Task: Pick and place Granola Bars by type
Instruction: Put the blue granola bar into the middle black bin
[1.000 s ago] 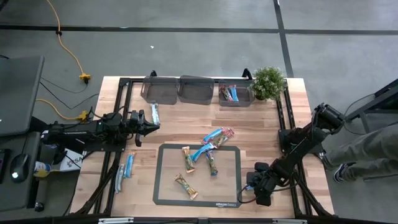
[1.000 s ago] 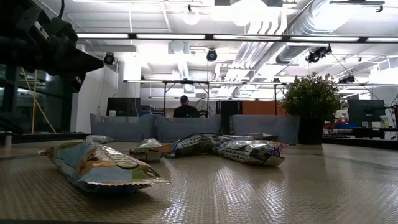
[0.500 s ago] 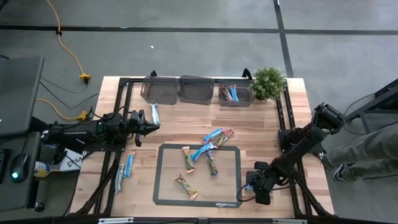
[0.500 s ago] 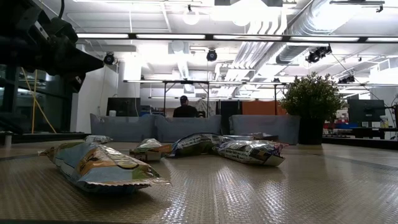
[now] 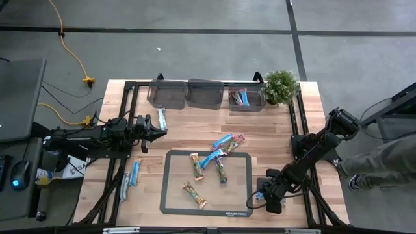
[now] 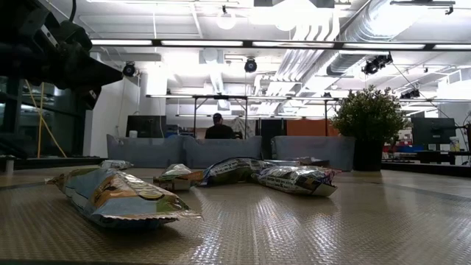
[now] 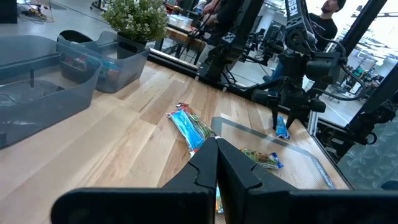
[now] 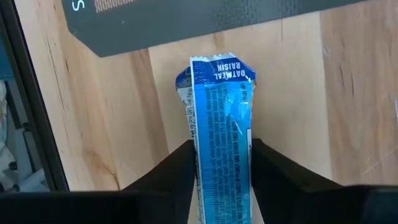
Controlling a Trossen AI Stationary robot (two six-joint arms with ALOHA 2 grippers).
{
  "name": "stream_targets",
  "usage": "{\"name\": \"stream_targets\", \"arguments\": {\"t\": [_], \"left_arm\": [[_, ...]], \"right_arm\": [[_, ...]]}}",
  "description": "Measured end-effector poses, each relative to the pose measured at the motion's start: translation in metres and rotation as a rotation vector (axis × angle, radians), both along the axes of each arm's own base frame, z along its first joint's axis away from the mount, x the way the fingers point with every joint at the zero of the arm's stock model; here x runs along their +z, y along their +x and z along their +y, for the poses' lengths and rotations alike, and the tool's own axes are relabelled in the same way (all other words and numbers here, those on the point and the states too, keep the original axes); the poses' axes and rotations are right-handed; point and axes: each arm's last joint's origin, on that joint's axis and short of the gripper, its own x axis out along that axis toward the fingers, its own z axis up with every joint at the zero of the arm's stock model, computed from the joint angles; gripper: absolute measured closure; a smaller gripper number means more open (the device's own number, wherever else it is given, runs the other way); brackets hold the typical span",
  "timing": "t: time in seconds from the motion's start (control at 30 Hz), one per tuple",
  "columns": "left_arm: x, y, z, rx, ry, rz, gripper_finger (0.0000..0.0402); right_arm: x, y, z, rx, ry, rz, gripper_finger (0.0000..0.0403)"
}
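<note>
Your right pincer [image 8: 221,186] is clamped on one bright blue bar [image 8: 219,124] over bare desk [image 5: 286,140] just right of the mat [image 5: 170,195]. On and around the mat lie six bars [image 5: 220,155], with open wood around them. Your left pincer [image 7: 216,163] waits far left, fingers together.

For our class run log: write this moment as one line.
right pincer: shut on blue bar, beside mat | left pincer: shut, empty, waiting

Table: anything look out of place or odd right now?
Three bars lie on bare wood left of the mat, apart from the pile. Only the right bin holds bars. Right end effector grips a blue bar off the mat's corner.
</note>
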Motion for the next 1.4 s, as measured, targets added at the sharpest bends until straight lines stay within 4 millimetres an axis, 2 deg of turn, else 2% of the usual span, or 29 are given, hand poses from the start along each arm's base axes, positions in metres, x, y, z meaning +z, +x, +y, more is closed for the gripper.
{"name": "stream_targets", "arguments": {"t": [0.4, 0.63, 1.0, 1.2, 1.4], "left_arm": [[0.000, 0.000, 0.000, 0.000, 0.000, 0.000, 0.0401], [0.000, 0.000, 0.000, 0.000, 0.000, 0.000, 0.0401], [0.000, 0.000, 0.000, 0.000, 0.000, 0.000, 0.0401], [0.000, 0.000, 0.000, 0.000, 0.000, 0.000, 0.0401], [0.000, 0.000, 0.000, 0.000, 0.000, 0.000, 0.0401]], "right_arm": [[0.013, 0.020, 0.001, -0.028, 0.014, -0.039, 0.0317], [0.019, 0.032, 0.002, -0.060, 0.067, -0.123, 0.0325], [0.040, 0.070, -0.003, -0.125, 0.229, -0.423, 0.0325], [0.075, 0.104, -0.012, -0.095, 0.174, -0.647, 0.0325], [0.136, 0.143, -0.027, -0.048, 0.069, -0.914, 0.0325]]}}
